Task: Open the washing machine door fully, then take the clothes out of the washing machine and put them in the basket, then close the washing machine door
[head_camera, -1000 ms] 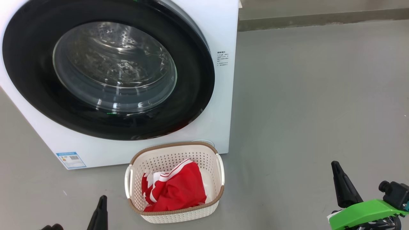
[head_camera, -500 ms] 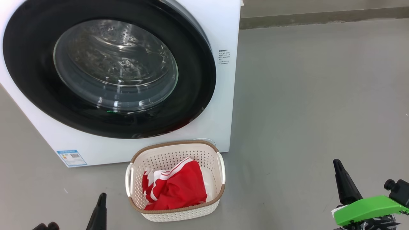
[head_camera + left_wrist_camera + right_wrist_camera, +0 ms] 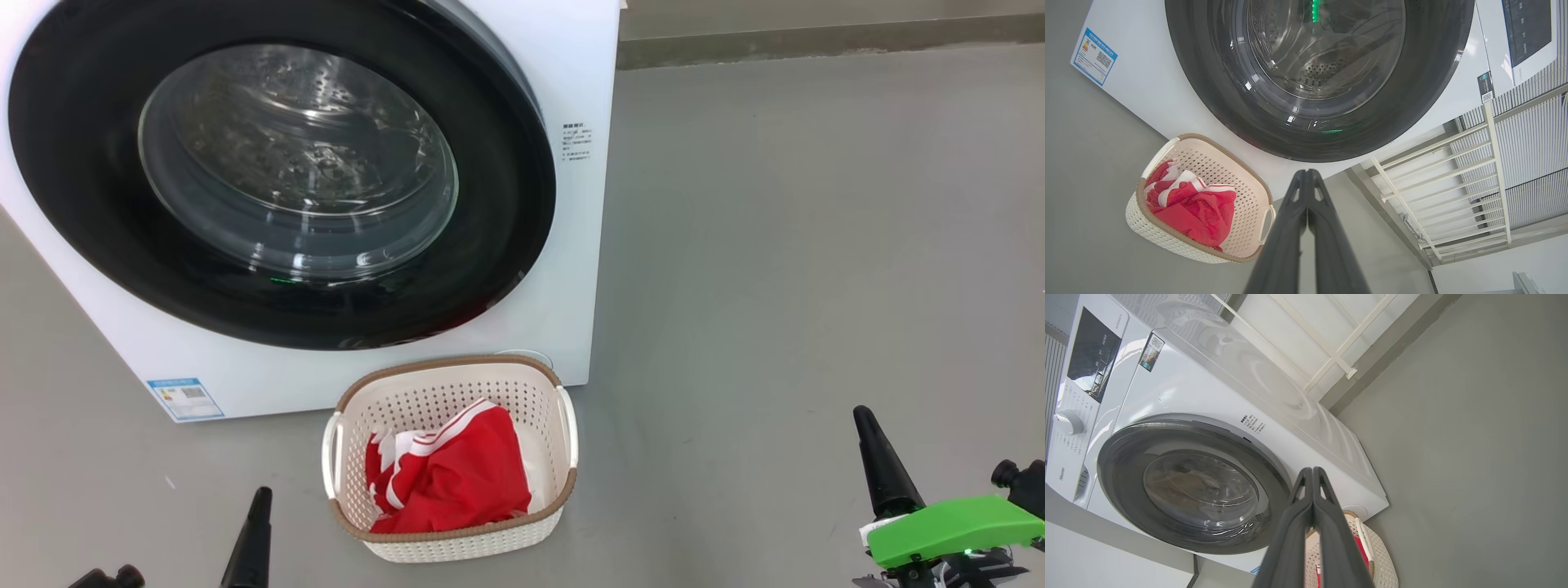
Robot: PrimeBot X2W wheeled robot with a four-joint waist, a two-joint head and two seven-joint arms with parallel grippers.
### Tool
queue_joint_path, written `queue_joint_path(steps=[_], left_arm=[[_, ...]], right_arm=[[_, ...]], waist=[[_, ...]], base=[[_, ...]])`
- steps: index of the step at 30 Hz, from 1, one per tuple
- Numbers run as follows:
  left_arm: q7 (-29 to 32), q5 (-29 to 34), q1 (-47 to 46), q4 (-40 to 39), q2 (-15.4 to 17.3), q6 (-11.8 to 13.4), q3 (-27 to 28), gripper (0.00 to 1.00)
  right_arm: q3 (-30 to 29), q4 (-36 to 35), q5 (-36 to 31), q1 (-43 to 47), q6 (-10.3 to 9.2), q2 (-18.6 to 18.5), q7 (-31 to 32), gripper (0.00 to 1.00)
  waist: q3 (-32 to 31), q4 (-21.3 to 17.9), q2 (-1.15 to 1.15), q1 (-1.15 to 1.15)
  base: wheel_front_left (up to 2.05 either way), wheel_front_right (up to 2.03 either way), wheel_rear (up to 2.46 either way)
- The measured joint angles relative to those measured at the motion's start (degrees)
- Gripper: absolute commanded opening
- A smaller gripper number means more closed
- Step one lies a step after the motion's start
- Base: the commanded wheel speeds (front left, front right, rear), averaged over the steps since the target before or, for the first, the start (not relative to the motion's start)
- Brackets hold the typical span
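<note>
Clothes [image 3: 457, 478] in basket [image 3: 447, 363], door [image 3: 506, 204] closed, floor [image 3: 784, 286] rightward, left gripper [image 3: 1306, 174], right gripper [image 3: 1312, 471] clamped empty

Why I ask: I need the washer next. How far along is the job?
Done: the door looks shut on the washer, and red clothes lie in the basket. In hand: nothing; the left gripper and right gripper are both shut and empty, apart from everything. Left: seemingly nothing; no red shows through the door.
</note>
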Motion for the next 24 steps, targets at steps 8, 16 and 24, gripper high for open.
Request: queue_joint_path(steps=[8, 16, 24], left_arm=[[1.5, -4.5, -0.6, 0.5, -0.1, -0.5, 0.4, 0.00], [2.5, -8.9, -1.2, 0.9, -0.2, -0.5, 0.9, 0.00], [3.9, -13.9, -1.8, 1.3, -0.4, -1.0, 1.4, 0.00]], right_arm=[[-0.3, 0.1, 4.8, -0.2, 0.00, 0.0, 1.3, 0.00], [-0.8, 0.2, 10.5, -0.9, -0.01, 0.0, 2.6, 0.00], [-1.1, 0.4, 15.2, -1.2, -0.01, 0.0, 4.0, 0.00]], waist=[[0.2, 0.2, 0.00, 0.00], [0.4, 0.3, 0.00, 0.00], [0.7, 0.5, 0.00, 0.00]], base=[[0.00, 0.00, 0.00], [0.00, 0.00, 0.00], [0.00, 0.00, 0.00]])
